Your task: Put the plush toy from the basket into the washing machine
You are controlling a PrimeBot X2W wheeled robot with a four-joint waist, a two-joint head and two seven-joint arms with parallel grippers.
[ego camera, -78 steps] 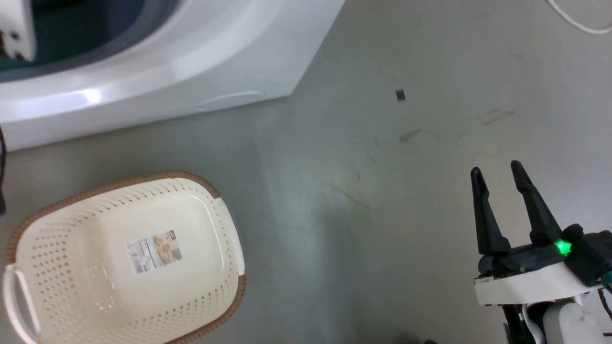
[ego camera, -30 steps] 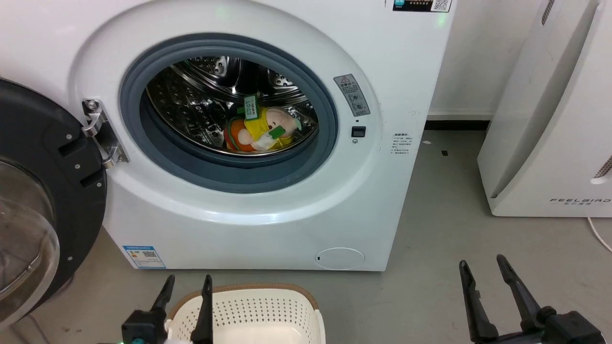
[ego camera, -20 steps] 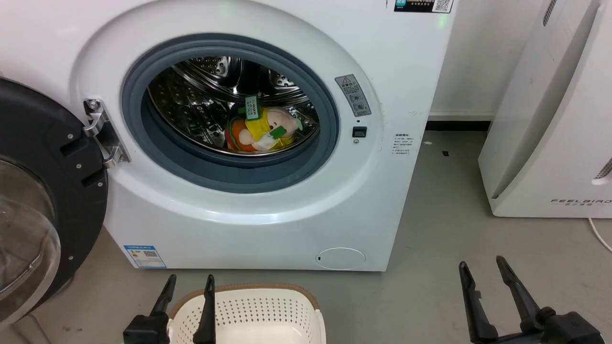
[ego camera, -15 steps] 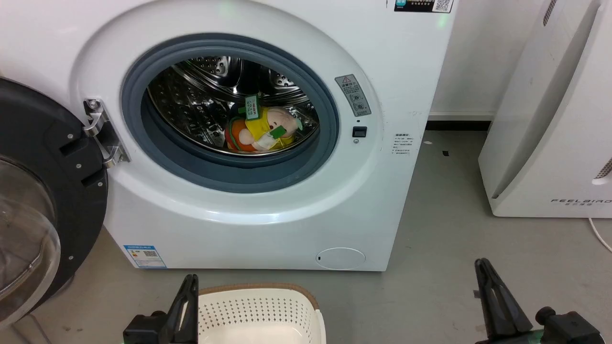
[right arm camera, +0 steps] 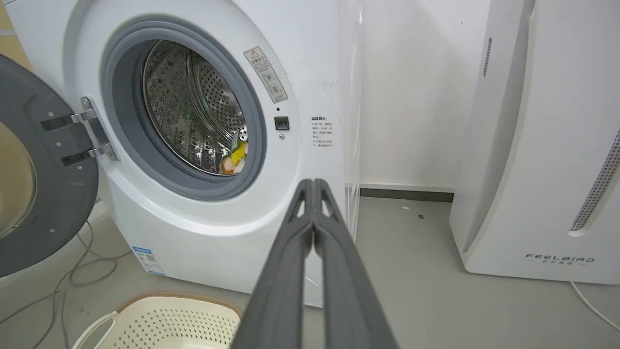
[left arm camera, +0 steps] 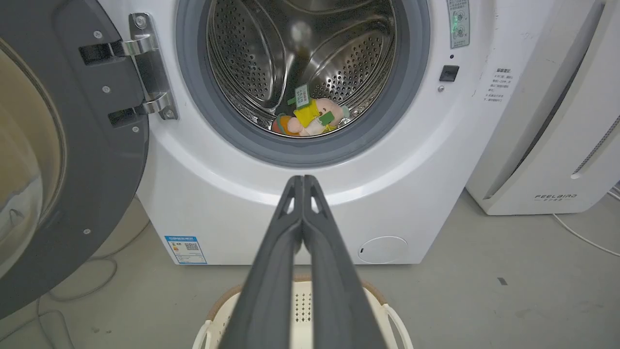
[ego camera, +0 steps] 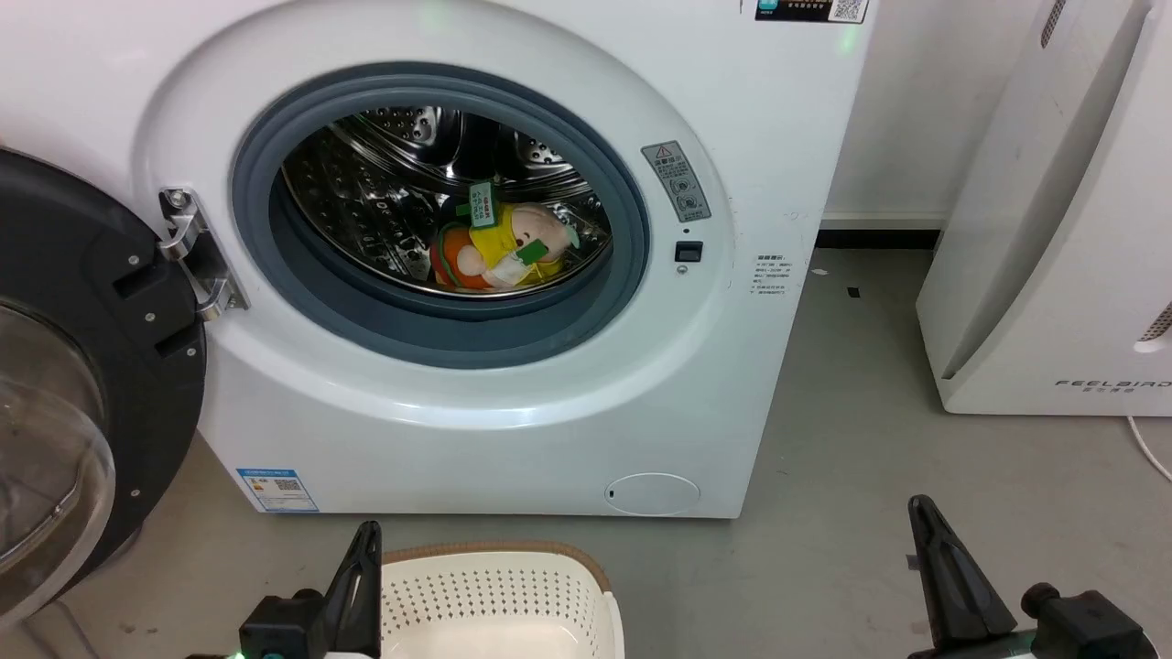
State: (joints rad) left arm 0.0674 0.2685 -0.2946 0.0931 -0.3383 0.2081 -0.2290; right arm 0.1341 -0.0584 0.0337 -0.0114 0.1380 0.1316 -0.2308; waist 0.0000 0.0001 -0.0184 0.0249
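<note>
The plush toy lies inside the steel drum of the white washing machine, pale pink head to the right, green tags on it; the left wrist view has the toy at the drum's bottom, and the right wrist view catches a sliver of it. The dark round door hangs open at the left. The cream basket sits on the floor before the machine. My left gripper is low beside the basket's left end, shut with nothing in it. My right gripper is low at the right, shut and holding nothing.
A white slanted FEELBIRD appliance stands right of the machine, with a strip of grey floor between them. A white cable trails on the floor near it. Grey cables lie under the open door.
The head camera has risen from the floor and basket to face the machine. In the last second both grippers went from open to shut; the toy in the drum has not moved.
</note>
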